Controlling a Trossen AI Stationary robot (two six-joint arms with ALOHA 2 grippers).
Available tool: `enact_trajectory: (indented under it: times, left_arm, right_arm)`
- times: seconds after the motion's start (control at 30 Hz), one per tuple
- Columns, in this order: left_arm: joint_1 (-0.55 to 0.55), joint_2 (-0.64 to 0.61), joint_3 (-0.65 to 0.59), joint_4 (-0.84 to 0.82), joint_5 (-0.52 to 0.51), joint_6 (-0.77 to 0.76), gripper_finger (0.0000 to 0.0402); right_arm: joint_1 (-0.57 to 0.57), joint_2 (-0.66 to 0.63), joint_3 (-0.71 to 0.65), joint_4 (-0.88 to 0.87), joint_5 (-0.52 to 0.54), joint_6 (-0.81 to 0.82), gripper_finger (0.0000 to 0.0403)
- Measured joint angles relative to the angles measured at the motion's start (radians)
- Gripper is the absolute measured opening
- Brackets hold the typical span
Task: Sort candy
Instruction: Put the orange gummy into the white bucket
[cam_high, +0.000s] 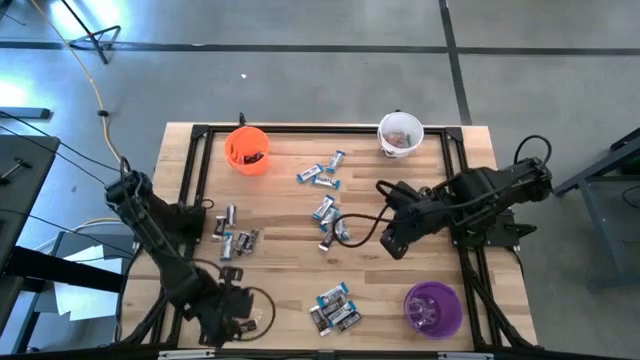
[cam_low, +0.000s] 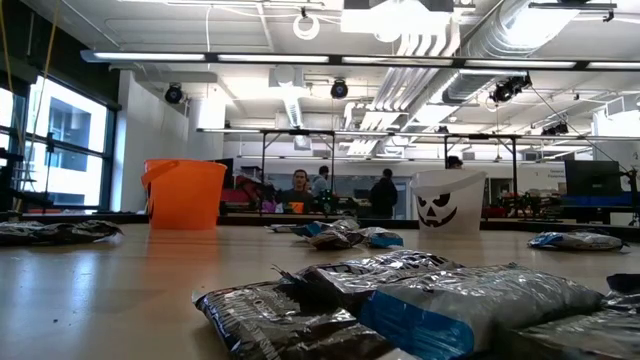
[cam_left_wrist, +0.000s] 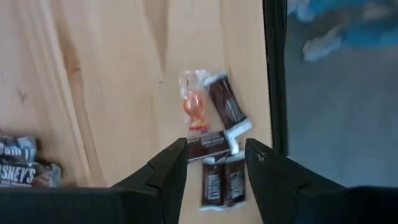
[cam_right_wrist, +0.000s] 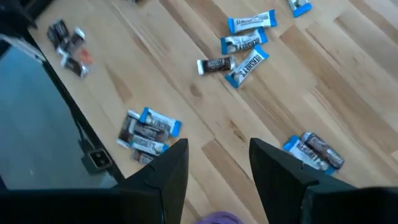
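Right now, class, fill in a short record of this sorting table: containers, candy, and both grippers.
containers: orange cup, white cup, purple cup
candy: wrapped pieces scattered in small clusters on the wooden table
left gripper: open, hovering over dark pieces near the table edge
right gripper: open, empty, above the table's middle

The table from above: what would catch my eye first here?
Probably the three bright cups: an orange cup and a white cup along the far edge, and a purple cup at the near right corner. Between them, small clusters of wrapped candy lie scattered over the wooden table.
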Motion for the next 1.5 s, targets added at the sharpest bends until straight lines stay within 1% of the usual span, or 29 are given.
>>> enact_trajectory:
  times: [0.07, 0.17, 0.23, 0.4, 0.53, 0.83, 1.13, 1.4, 1.5]
  left_arm:
    - [-0.017, 0.027, 0.000, -0.005, -0.011, 0.011, 0.0149]
    - [-0.030, 0.076, 0.000, -0.018, -0.076, -0.010, 0.0149]
    - [-0.033, 0.116, 0.000, -0.021, -0.102, -0.025, 0.0149]
    - [-0.035, 0.209, 0.000, -0.021, -0.092, -0.071, 0.0149]
    - [-0.051, 0.253, 0.000, -0.005, -0.075, -0.137, 0.0149]
    - [-0.065, 0.257, 0.000, 0.121, -0.079, -0.252, 0.0149]
    - [-0.086, 0.257, -0.007, 0.122, -0.091, -0.257, 0.0149]
    - [-0.086, 0.257, -0.113, 0.155, -0.091, -0.323, 0.0149]
    - [-0.086, 0.256, -0.167, 0.200, -0.090, -0.347, 0.0149]
  right_arm:
    - [0.016, 0.000, 0.000, 0.009, 0.014, 0.039, 0.0165]
    - [0.041, 0.000, 0.000, 0.012, 0.052, 0.094, 0.0165]
    - [0.054, 0.000, 0.000, 0.012, 0.077, 0.124, 0.0165]
    - [0.071, 0.000, 0.000, 0.012, 0.090, 0.163, 0.0165]
    - [0.080, 0.000, 0.000, 0.012, 0.090, 0.162, 0.0165]
    - [0.080, 0.001, 0.000, -0.006, 0.090, 0.137, 0.0165]
    - [0.080, 0.001, 0.000, -0.007, 0.090, 0.129, 0.0165]
    - [0.080, 0.001, 0.000, -0.007, 0.090, 0.129, 0.0165]
    - [0.080, 0.001, 0.000, -0.007, 0.090, 0.130, 0.0165]
